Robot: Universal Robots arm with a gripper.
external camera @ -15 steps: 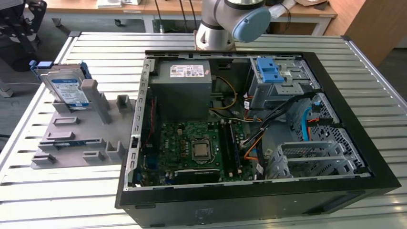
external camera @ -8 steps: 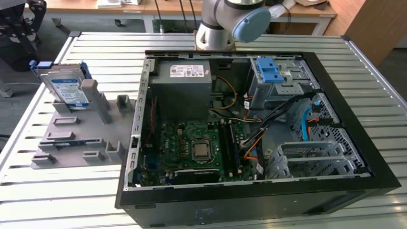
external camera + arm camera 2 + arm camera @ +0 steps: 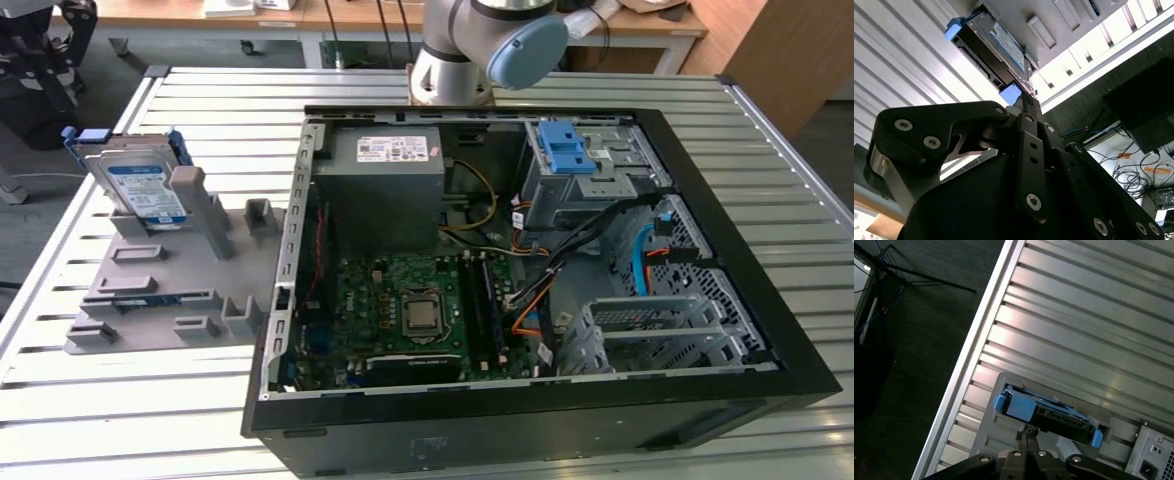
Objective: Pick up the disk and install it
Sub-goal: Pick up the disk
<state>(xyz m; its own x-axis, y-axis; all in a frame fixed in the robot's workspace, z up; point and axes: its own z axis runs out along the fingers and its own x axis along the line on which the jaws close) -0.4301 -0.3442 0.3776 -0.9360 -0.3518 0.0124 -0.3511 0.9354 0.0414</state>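
Note:
The disk [image 3: 140, 185] stands on edge in a slot at the far end of a grey fixture [image 3: 160, 270], at the exterior view's left of the open computer case. It is silver with a white and blue label and sits in a blue carrier frame. In both wrist views the disk [image 3: 1046, 412] [image 3: 999, 47] lies just beyond the tips of my gripper [image 3: 1026, 435] [image 3: 1025, 100]. The black fingers are shut together with nothing between them. There is a gap between the tips and the disk. The arm [image 3: 467, 40] rises at the back of the table.
The open black computer case [image 3: 747, 250] lies flat on the slatted metal table [image 3: 214, 90]. Inside it are a grey drive cage with a blue latch [image 3: 574, 160], a power supply box [image 3: 387, 175], a motherboard [image 3: 414, 300] and loose cables. The table edge [image 3: 979, 345] runs beside the fixture.

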